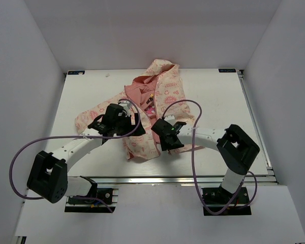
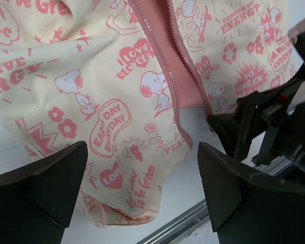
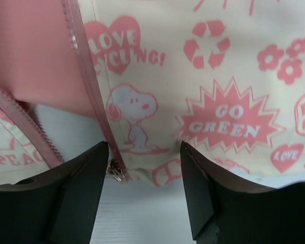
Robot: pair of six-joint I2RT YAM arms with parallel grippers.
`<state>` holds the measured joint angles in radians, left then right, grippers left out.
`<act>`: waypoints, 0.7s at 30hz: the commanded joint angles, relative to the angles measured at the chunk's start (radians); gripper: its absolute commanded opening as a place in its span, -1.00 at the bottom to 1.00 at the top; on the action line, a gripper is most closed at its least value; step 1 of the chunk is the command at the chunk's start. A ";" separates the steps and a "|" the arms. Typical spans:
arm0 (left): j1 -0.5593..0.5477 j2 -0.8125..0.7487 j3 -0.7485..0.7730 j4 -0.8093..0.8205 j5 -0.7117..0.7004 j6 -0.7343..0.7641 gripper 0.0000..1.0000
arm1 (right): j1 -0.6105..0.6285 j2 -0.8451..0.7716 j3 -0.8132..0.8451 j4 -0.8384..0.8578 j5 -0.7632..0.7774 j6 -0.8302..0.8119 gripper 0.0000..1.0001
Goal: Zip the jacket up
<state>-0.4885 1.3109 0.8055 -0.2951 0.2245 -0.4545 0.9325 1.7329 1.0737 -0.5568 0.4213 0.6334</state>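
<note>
Jacket (image 1: 168,91) lies unzipped at frame centre on table (image 1: 218,101), hem near the lower edge; white tabletop shows on both sides. Left gripper (image 2: 142,173) spread wide, empty, above the hem. Right gripper (image 3: 145,168) part open, empty, over the zipper (image 3: 91,86) bottom end.

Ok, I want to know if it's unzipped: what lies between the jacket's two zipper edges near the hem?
Right wrist view: bare white table at the hem, salmon lining higher up; the zipper edges stand apart.

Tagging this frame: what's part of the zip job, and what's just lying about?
Job: jacket, zipper, left claw, right claw.
Lying about: cables, table, rail.
</note>
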 commanded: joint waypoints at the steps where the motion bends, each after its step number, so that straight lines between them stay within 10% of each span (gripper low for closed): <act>1: -0.005 -0.056 -0.011 -0.009 -0.013 -0.007 0.96 | 0.060 -0.052 0.032 -0.122 0.111 0.087 0.27; 12: -0.005 -0.076 -0.019 -0.016 -0.011 -0.007 0.96 | 0.120 -0.194 -0.159 -0.190 0.059 0.278 0.33; 21: -0.005 -0.081 -0.028 -0.012 0.019 -0.004 0.96 | 0.118 -0.300 -0.184 0.047 -0.002 0.007 0.34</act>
<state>-0.4885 1.2686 0.7891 -0.3088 0.2226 -0.4606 1.0485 1.4929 0.8856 -0.6403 0.4381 0.7605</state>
